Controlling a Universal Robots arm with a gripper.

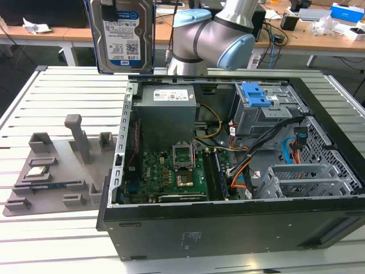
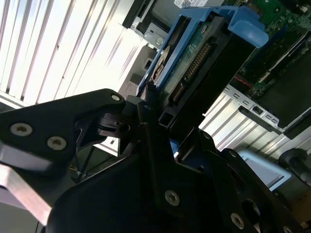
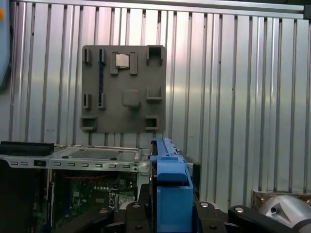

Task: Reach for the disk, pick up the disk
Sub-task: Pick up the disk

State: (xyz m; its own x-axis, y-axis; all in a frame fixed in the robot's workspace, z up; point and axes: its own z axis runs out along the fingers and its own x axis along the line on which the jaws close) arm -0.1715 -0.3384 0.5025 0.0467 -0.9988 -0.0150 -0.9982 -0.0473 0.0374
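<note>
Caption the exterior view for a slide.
The disk held upright in the air beside the robot arm, clear of the open computer case on the slatted table.

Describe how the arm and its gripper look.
The arm is made of silver-grey tubular segments, with light blue caps on its rounded joints. The gripper is matte black and angular, built from flat plates, with silver screw heads set into its body.

Workshop table with cluttered desks behind

A pale slatted metal table (image 1: 63,91) fills the foreground. Behind it, wooden desks (image 1: 57,33) carry cables (image 1: 272,34) and a blue box (image 1: 347,11) over grey floor (image 1: 17,60). Bright light glares off the slats.
</note>
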